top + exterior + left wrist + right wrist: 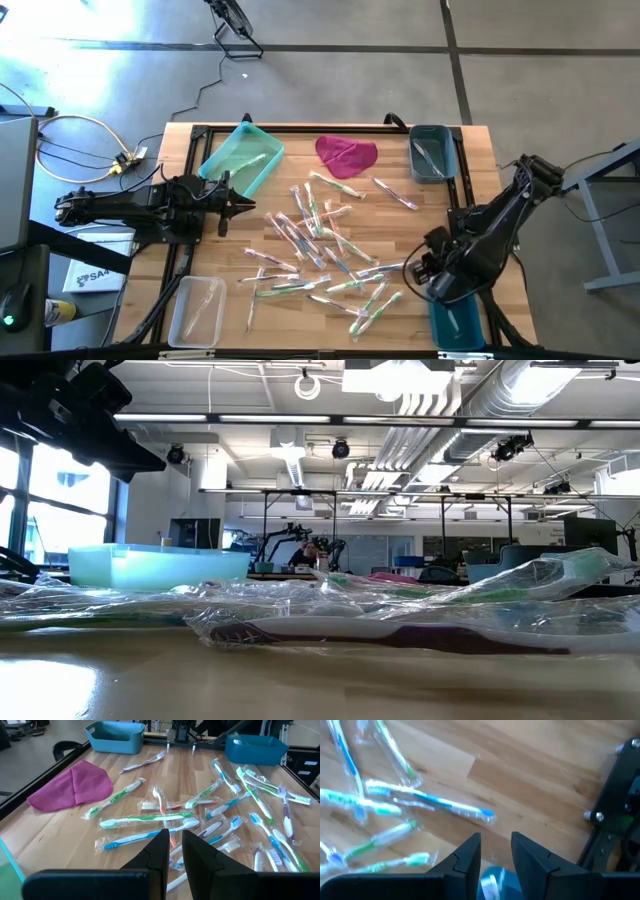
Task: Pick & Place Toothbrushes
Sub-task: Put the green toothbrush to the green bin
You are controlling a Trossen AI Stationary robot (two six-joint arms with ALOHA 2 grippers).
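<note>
The right gripper (496,851), jaws narrowly parted and empty, is poised over the blue plastic bin (456,323); slippery clear-wrapped toothbrushes (318,250) could be snagged together. The left gripper's (174,851) narrow gap is also empty.

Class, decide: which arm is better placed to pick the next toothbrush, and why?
Probably the right: the right gripper hovers beside toothbrushes at the pile's edge, near the blue bin. The left gripper waits farther back.

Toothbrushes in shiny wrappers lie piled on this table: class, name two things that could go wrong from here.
1. The wrapped toothbrushes overlap in a heap, so a gripper closing on one may drag or lift a neighbour too.
2. The right gripper, narrowly parted, sits over the edge of the dark blue plastic bin with something blue just below it; a brush let go here might land on the wooden table rather than in the bin.
</note>
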